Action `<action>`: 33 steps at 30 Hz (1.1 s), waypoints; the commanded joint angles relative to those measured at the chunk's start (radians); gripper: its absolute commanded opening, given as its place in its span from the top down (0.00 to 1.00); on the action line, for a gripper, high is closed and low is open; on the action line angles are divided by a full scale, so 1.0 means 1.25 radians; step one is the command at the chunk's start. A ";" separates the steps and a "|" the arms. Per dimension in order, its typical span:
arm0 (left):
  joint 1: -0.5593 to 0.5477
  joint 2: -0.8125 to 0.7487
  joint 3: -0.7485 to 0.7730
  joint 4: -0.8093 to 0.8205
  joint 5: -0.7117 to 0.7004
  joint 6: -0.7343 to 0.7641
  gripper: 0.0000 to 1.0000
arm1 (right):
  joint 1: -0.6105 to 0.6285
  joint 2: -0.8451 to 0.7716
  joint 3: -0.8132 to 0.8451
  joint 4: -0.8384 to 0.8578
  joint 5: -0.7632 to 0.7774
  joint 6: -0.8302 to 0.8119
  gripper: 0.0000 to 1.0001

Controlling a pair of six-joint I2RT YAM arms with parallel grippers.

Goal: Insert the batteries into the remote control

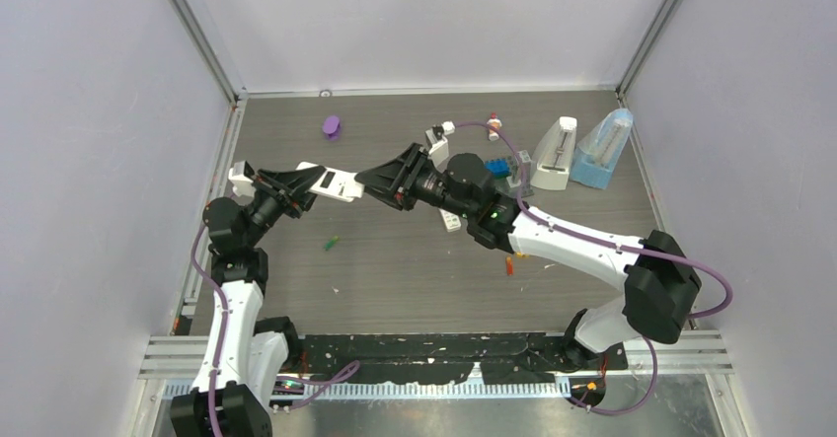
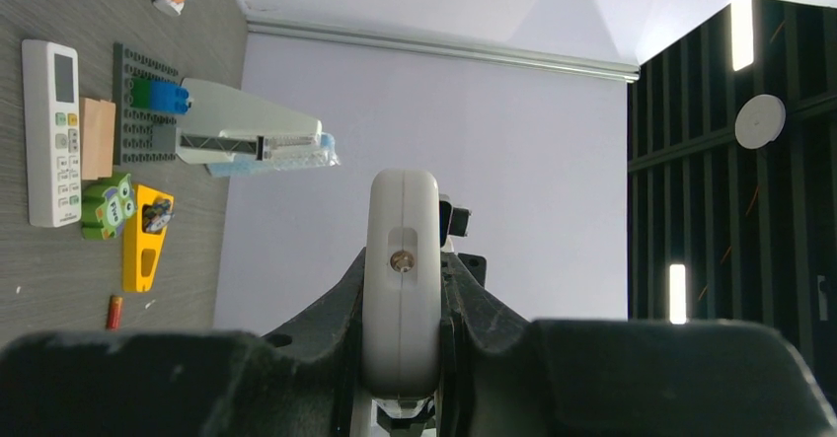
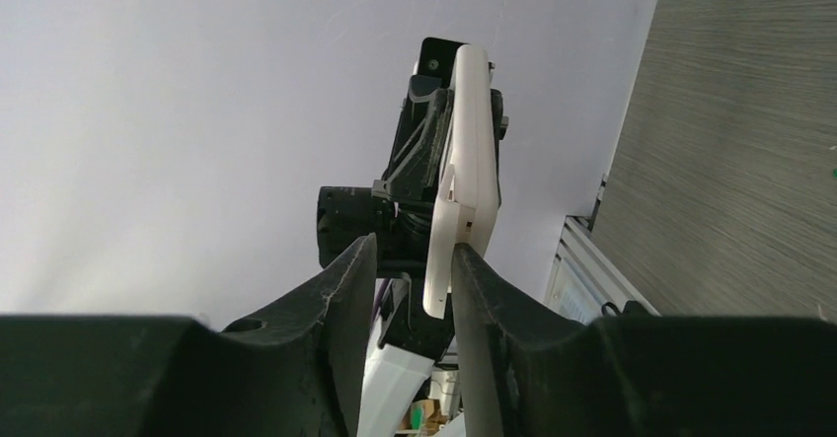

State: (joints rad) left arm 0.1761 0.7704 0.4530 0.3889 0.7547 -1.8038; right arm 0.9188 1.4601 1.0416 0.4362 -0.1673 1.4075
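Observation:
My left gripper (image 1: 301,182) is shut on a white remote (image 1: 332,184) and holds it in the air, end toward the right arm. In the left wrist view the remote (image 2: 402,289) stands edge-on, clamped between the jaws of the left gripper (image 2: 403,304). My right gripper (image 1: 373,182) is open at the remote's free end. In the right wrist view the remote's lower end (image 3: 444,259) sits between the jaws of the right gripper (image 3: 413,259), against the right finger, with a gap on the left. A green battery (image 1: 330,245) and a red-orange battery (image 1: 509,266) lie on the table.
A second white remote (image 2: 51,131) with a screen lies under the right arm. To the right of it are a grey brick plate (image 1: 498,169), a white metronome (image 1: 558,153) and a blue one (image 1: 604,149). A purple object (image 1: 332,126) and a small figurine (image 1: 493,126) sit at the back.

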 commanded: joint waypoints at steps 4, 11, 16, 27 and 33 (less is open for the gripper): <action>-0.007 -0.008 0.021 0.048 0.020 0.007 1.00 | -0.005 -0.009 0.082 -0.184 -0.011 -0.089 0.71; -0.008 -0.007 0.034 0.053 0.019 0.027 1.00 | -0.006 -0.017 0.075 -0.197 -0.012 -0.083 0.81; -0.010 -0.021 0.044 0.062 0.008 0.055 1.00 | -0.002 -0.016 0.056 -0.172 -0.006 -0.043 0.84; -0.016 -0.044 0.049 0.069 -0.029 0.056 1.00 | 0.042 -0.056 0.011 -0.169 0.104 -0.047 0.91; -0.027 -0.053 0.046 0.067 -0.049 0.041 1.00 | 0.061 -0.072 -0.017 -0.137 0.166 -0.049 0.95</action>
State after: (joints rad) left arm 0.1513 0.7315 0.4561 0.3912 0.7326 -1.7210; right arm 0.9741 1.4021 1.0500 0.2584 -0.0422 1.3540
